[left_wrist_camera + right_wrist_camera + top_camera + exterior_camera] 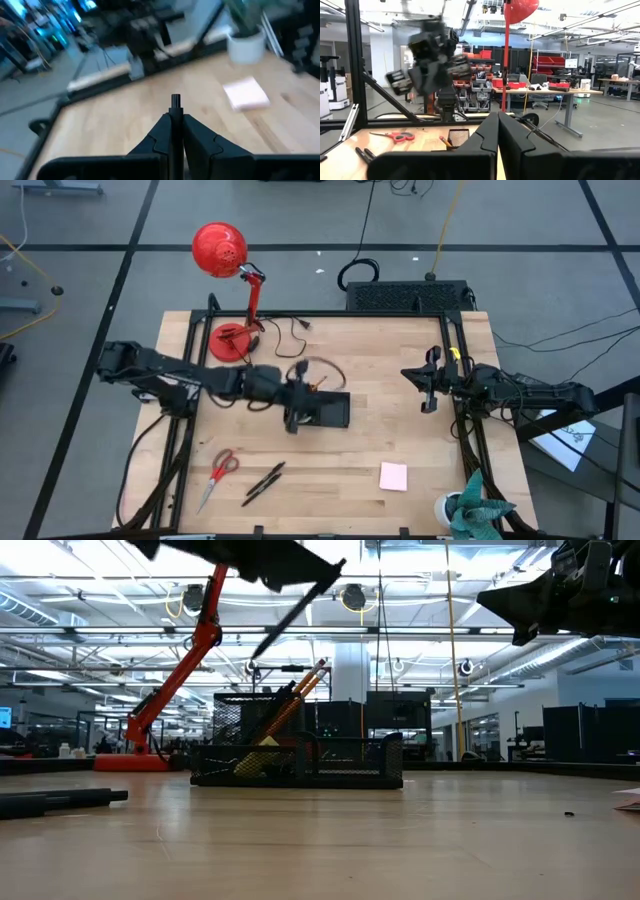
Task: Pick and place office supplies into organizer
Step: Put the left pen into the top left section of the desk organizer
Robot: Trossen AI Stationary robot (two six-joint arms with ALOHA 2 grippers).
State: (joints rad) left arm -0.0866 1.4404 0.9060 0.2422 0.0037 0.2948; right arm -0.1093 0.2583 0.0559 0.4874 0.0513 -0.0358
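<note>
The organizer (328,410), a small black mesh tray, stands mid-table with orange pencils (300,690) leaning in it. My left gripper (296,402) hangs over its left end, shut on a black pen (300,605). On the near part of the table lie red-handled scissors (220,473), two black pens (263,482) and a pink sticky-note pad (393,476). My right gripper (428,385) waits shut at the right edge, holding nothing. My left gripper pinches the black pen between its two fingers, the pen lying along the gap between them. One end of the pen (175,101) sticks out past the fingertips. The pen slants downward, its lower end (260,650) clear above the organizer.
A red desk lamp (225,255) stands at the far left corner with its cable (290,330) on the table. A larger black box (405,295) sits beyond the far edge. A potted plant (475,510) stands at the near right corner.
</note>
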